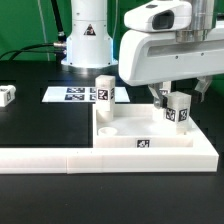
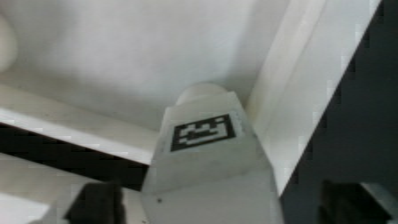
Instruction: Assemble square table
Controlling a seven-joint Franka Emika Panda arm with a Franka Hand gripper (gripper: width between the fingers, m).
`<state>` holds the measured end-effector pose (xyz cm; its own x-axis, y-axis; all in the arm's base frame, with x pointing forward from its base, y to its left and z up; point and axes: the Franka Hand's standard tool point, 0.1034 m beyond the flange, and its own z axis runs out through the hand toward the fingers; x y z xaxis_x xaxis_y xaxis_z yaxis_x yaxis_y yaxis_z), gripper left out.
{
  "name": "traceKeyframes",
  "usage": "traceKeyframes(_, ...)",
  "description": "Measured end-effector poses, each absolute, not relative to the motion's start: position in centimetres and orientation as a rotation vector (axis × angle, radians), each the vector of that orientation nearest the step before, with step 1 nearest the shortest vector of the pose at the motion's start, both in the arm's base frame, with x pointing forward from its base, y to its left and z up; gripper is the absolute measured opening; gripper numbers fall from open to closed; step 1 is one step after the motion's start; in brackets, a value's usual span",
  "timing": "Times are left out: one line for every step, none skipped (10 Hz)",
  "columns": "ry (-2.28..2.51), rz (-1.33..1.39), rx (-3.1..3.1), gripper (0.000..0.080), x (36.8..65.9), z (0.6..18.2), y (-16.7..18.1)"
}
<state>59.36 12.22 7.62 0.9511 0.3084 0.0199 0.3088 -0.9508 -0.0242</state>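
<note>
We see the gripper (image 1: 178, 99) lowered over the right side of the scene with its two dark fingers (image 1: 160, 97) spread on either side of a short white leg (image 1: 178, 110). In the wrist view a thin gap shows between that leg (image 2: 210, 150) and each finger (image 2: 98, 205), so the gripper (image 2: 217, 206) brackets it without visibly pinching it. This leg stands upright, a black-and-white tag on its near face, in the near right part of the square tray (image 1: 150, 135); whether its foot sits in a corner hole we cannot tell. The wrist view places it just beside the tray's raised rim (image 2: 285, 60). The tray itself lies on the right half of the black tabletop (image 1: 40, 125), with a small tag on its near wall and an open round hole (image 1: 107, 130) near its left side. A second leg (image 1: 104, 92) stands upright at the tray's far left corner. Along the near side runs the long white border bar (image 1: 45, 157), touching the tray. Beyond the tray to the left lies the marker board (image 1: 72, 95), flat on the tabletop. A third leg (image 1: 7, 96) lies well apart at the far left edge. The arm's white base (image 1: 88, 40) rises at the far side.
</note>
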Motion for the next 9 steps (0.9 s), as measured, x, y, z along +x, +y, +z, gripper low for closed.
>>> traceKeyframes(-0.466,-0.025,-3.080,0.0351,59.37,7.62,12.19)
traceKeyframes(-0.465,-0.025,-3.080,0.0288,59.38,7.62,12.14)
traceKeyframes(-0.371,-0.024,-3.090,0.0288,59.38,7.62,12.18)
traceKeyframes(-0.229,-0.022,-3.103,0.0288,59.38,7.61,12.16)
traceKeyframes(-0.132,-0.021,-3.109,0.0288,59.39,7.61,12.15)
traceKeyframes(0.032,-0.019,-3.108,0.0288,59.41,7.62,12.12)
traceKeyframes(0.215,-0.015,-3.097,0.0288,59.41,7.61,12.09)
traceKeyframes(0.345,-0.012,-3.085,0.0288,59.42,7.60,12.06)
traceKeyframes(0.449,-0.011,-3.072,0.0290,59.43,7.60,11.98)
